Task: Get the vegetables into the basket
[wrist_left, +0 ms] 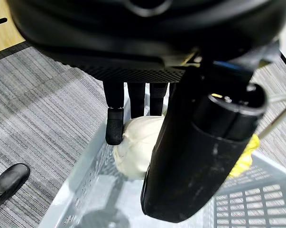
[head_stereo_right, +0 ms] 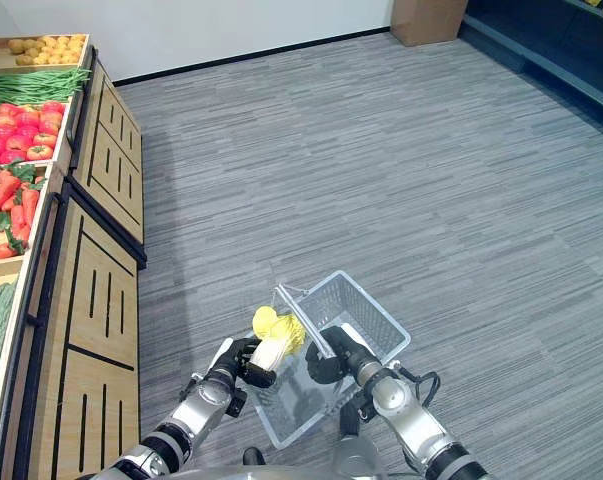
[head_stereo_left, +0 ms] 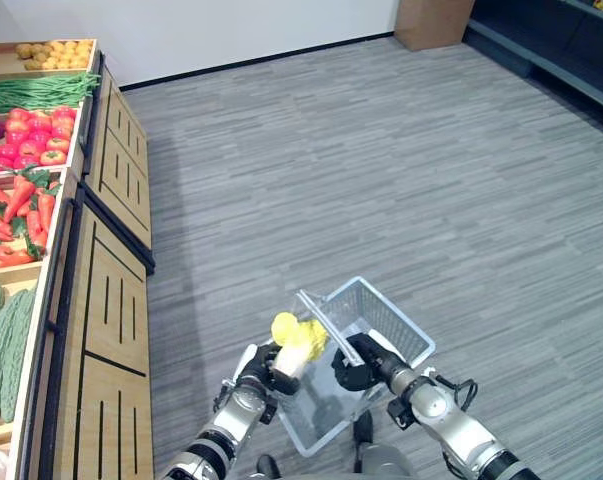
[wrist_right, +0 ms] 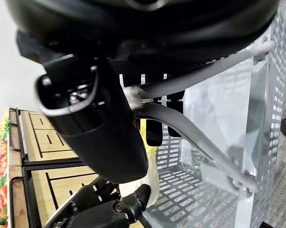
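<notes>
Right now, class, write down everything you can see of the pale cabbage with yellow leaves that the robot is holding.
The pale cabbage with yellow leaves has a creamy white, smooth stalk end and crinkled bright yellow leaf tips, and looks like a model. The left hand has its fingers and thumb curled round the white lower part. It is tilted, leaves pointing up and away from the robot, over the near left rim of the clear perforated plastic basket, by the grey handles held in the right hand. It is not yet released.
</notes>
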Available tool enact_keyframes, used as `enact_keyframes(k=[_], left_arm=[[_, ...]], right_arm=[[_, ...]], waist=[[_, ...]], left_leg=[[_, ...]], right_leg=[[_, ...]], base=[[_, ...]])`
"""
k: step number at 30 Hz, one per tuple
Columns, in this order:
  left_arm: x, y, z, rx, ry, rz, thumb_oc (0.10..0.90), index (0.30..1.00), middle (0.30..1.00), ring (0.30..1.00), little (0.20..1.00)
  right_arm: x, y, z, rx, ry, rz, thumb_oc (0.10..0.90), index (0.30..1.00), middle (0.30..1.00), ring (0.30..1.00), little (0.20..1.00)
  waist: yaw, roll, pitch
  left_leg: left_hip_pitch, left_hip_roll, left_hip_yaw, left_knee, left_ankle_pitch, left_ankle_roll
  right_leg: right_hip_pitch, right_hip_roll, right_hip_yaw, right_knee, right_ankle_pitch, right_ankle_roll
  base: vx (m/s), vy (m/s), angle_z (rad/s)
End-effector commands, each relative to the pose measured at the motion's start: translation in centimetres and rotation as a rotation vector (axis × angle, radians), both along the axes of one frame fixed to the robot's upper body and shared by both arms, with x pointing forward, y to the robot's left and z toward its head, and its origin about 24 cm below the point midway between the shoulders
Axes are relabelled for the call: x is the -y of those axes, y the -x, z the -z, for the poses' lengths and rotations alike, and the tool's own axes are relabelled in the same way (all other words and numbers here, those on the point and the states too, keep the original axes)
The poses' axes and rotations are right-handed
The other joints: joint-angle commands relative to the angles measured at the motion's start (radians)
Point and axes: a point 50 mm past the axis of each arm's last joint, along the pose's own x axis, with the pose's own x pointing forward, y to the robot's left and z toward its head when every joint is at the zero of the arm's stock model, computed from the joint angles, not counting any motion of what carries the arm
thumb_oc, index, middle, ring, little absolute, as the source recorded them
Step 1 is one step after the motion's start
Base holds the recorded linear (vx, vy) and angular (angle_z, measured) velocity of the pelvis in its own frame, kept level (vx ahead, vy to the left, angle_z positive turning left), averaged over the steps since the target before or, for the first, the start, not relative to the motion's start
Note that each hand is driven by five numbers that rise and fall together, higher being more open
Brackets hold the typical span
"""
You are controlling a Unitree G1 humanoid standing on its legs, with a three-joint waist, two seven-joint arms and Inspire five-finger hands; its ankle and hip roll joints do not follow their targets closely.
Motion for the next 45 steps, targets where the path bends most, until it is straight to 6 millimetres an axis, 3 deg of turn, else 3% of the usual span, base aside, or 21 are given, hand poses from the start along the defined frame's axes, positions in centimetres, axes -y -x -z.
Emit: enact_keyframes(k=[1, 9, 13, 17, 18, 19, 21, 23, 24, 28, 36, 45], left_arm=[[1.1, -4.3, -3.0, 0.172, -0.040, 0.087, 0.900, 1.000, 1.000, 1.000, 1.000], [1.7, -4.2, -2.9, 0.159, -0.029, 0.124, 0.900, 1.000, 1.000, 1.000, 1.000], [1.0, -3.5, -2.1, 0.111, -0.059, 0.173, 0.900, 1.000, 1.000, 1.000, 1.000], [-1.2, -1.8, -0.5, 0.027, -0.105, 0.158, 0.900, 1.000, 1.000, 1.000, 1.000], [-2.5, -0.9, 0.2, -0.015, -0.124, 0.136, 0.900, 1.000, 1.000, 1.000, 1.000], [-2.5, -0.8, 0.2, -0.016, -0.124, 0.136, 0.900, 1.000, 1.000, 1.000, 1.000], [-5.4, 1.4, 1.7, -0.096, -0.155, 0.033, 0.900, 1.000, 1.000, 1.000, 1.000], [-6.2, 2.3, 2.1, -0.125, -0.160, 0.004, 0.900, 1.000, 1.000, 1.000, 1.000], [-7.8, 3.8, 2.8, -0.168, -0.170, -0.080, 0.900, 1.000, 1.000, 1.000, 1.000], [-10.6, 6.5, 3.7, -0.242, -0.226, -0.200, 0.900, 1.000, 1.000, 1.000, 1.000], [-12.0, 9.9, 4.9, -0.371, -0.258, -0.254, 0.900, 1.000, 1.000, 1.000, 1.000], [-11.4, 12.2, 5.8, -0.471, -0.250, -0.267, 0.900, 1.000, 1.000, 1.000, 1.000]], right_arm=[[-5.3, -4.1, -8.4, 0.381, -0.281, -0.155, 0.400, 0.300, 0.300, 0.300, 0.300], [-5.4, -4.2, -7.8, 0.358, -0.275, -0.139, 0.400, 0.300, 0.300, 0.300, 0.300], [-3.5, -4.6, -6.3, 0.322, -0.201, -0.041, 0.400, 0.300, 0.300, 0.300, 0.300], [-0.1, -4.6, -4.0, 0.271, -0.089, 0.116, 0.400, 0.300, 0.300, 0.300, 0.300], [1.4, -4.3, -3.1, 0.245, -0.037, 0.171, 0.400, 0.300, 0.300, 0.300, 0.300], [1.3, -4.3, -3.0, 0.245, -0.037, 0.171, 0.400, 0.300, 0.300, 0.300, 0.300], [3.8, -3.4, -1.3, 0.187, 0.032, 0.275, 0.400, 0.300, 0.300, 0.300, 0.300], [4.3, -3.0, -0.7, 0.166, 0.045, 0.297, 0.400, 0.300, 0.300, 0.300, 0.300], [5.6, -2.3, 0.2, 0.134, 0.095, 0.332, 0.400, 0.300, 0.300, 0.300, 0.300], [7.6, -0.2, 2.4, 0.042, 0.152, 0.433, 0.400, 0.300, 0.300, 0.300, 0.300], [9.1, 3.6, 6.5, -0.185, 0.232, 0.516, 0.400, 0.300, 0.300, 0.300, 0.300], [9.2, 8.0, 9.7, -0.415, 0.242, 0.631, 0.400, 0.300, 0.300, 0.300, 0.300]], waist=[[-0.013, -0.025, -0.021], [-0.013, -0.025, -0.022], [-0.008, -0.029, -0.032], [0.006, -0.036, -0.050], [0.015, -0.038, -0.056], [0.015, -0.038, -0.056], [0.035, -0.042, -0.062], [0.040, -0.044, -0.063], [0.053, -0.049, -0.061], [0.073, -0.058, -0.058], [0.088, -0.067, -0.053], [0.090, -0.067, -0.051]], left_leg=[[-0.031, 0.026, -0.075, 0.001, 0.020, -0.064], [-0.025, 0.023, -0.077, 0.001, 0.016, -0.062], [-0.020, 0.024, -0.080, 0.001, 0.014, -0.060], [-0.007, 0.025, -0.088, 0.001, 0.007, -0.057], [-0.002, 0.023, -0.095, 0.001, 0.003, -0.055], [-0.002, 0.023, -0.095, 0.001, 0.003, -0.055], [0.004, 0.022, -0.110, 0.001, 0.000, -0.053], [0.005, 0.022, -0.114, 0.001, 0.000, -0.053], [0.003, 0.021, -0.122, 0.001, 0.001, -0.053], [-0.003, 0.016, -0.141, 0.001, 0.005, -0.053], [-0.008, 0.006, -0.161, 0.001, 0.002, -0.050], [-0.024, -0.004, -0.174, 0.001, 0.005, -0.047]], right_leg=[[0.108, -0.024, -0.012, 0.006, -0.100, 0.061], [0.113, -0.026, -0.011, 0.006, -0.098, 0.061], [0.120, -0.026, -0.016, 0.008, -0.097, 0.062], [0.136, -0.025, -0.027, 0.013, -0.103, 0.062], [0.144, -0.024, -0.033, 0.016, -0.107, 0.062], [0.145, -0.024, -0.033, 0.015, -0.108, 0.062], [0.157, -0.023, -0.047, 0.019, -0.114, 0.060], [0.161, -0.023, -0.051, 0.019, -0.116, 0.059], [0.166, -0.023, -0.062, 0.020, -0.119, 0.058], [0.173, -0.026, -0.081, 0.021, -0.122, 0.058], [0.181, -0.033, -0.094, 0.024, -0.126, 0.059], [0.174, -0.041, -0.105, 0.022, -0.120, 0.062]], base=[[0.00, 0.000, 0.00], [0.00, 0.000, 0.00], [0.00, 0.000, 0.00], [0.02, 0.005, 0.04], [0.02, 0.008, 0.07], [0.03, 0.007, 0.06], [0.02, 0.005, 0.09], [0.00, 0.004, 0.12], [-0.01, 0.006, 0.12], [-0.01, 0.013, 0.25], [0.00, 0.019, 0.09], [-0.01, 0.020, 0.06]])
